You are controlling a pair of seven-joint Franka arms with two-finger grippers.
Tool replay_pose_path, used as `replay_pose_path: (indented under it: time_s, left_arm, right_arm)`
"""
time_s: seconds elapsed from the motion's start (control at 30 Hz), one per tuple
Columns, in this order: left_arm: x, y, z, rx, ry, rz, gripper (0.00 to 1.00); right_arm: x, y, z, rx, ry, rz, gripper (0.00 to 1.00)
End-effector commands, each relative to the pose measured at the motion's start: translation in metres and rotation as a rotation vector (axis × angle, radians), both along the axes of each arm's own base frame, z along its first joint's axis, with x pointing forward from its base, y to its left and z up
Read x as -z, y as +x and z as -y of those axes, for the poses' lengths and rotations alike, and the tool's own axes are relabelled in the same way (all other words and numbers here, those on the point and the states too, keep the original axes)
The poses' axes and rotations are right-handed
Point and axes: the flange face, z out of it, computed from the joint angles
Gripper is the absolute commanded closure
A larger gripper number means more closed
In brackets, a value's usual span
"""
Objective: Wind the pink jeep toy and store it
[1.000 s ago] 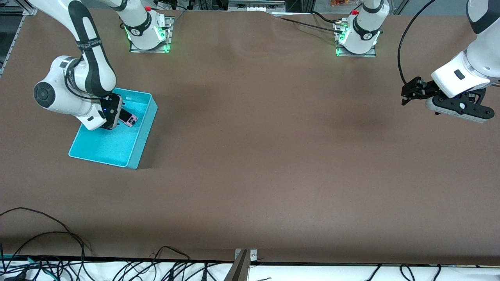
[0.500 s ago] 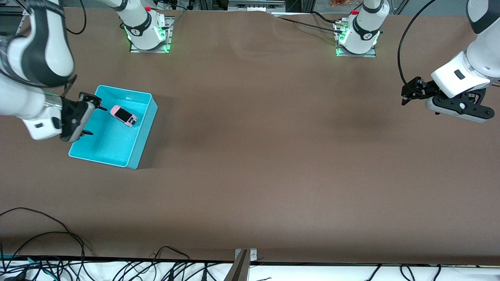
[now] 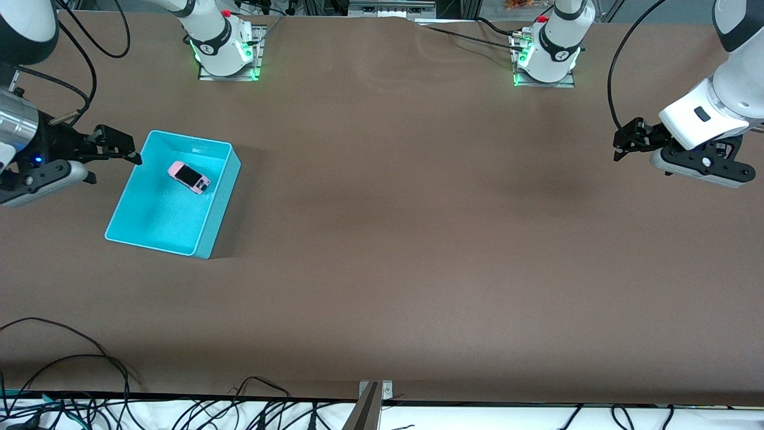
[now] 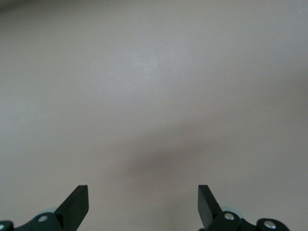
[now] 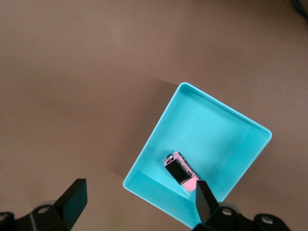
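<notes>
Resting inside the turquoise bin (image 3: pixel 173 203), the pink jeep toy (image 3: pixel 188 177) lies on the bin floor in the half farther from the front camera, close to the wall on the left arm's side, angled across the bin and, as far as the front view shows, on its wheels. Right pincer (image 3: pixel 110 156) hangs empty with its fingers spread, above the bare worktop (image 3: pixel 382 239) just beside the bin's outer wall, at the right arm's end; its wrist view looks straight down on bin and jeep. Left pincer (image 3: pixel 624 143) waits over bare worktop at the left arm's end, fingers parted and holding nothing. By the look of it, the storing is done. As for handling, that jeep looks like a tiny, rigid plastic body, surely very light, with smooth sides that could slip and wheels that let it roll. My call for any re-grip: pinch across the two flat pink flanks, mid-body, below the black roof, coming straight down so the fingers clear the bin walls.
</notes>
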Motion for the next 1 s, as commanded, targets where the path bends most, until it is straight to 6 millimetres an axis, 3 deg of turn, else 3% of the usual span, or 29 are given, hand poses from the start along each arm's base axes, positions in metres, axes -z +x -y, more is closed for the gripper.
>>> replay_pose_path:
  time_s: [0.0,0.37,0.6,0.97]
  left_arm:
    - [-0.006,0.004,0.001,-0.006,-0.017,-0.008,0.00]
    - [-0.006,0.004,0.001,-0.005,-0.017,-0.006,0.00]
    - [-0.006,0.004,0.001,-0.006,-0.017,-0.006,0.00]
    - [-0.006,0.004,0.001,-0.006,-0.017,-0.008,0.00]
  right_arm:
    - [-0.024,-0.002,0.005,0.121,-0.098,-0.002,0.00]
    - [-0.037,-0.003,0.027,0.165,-0.109,0.011,0.00]
    - [-0.037,-0.003,0.020,0.155,-0.111,0.008,0.00]
    - [-0.042,-0.015,0.044,0.181,-0.072,-0.009,0.00]
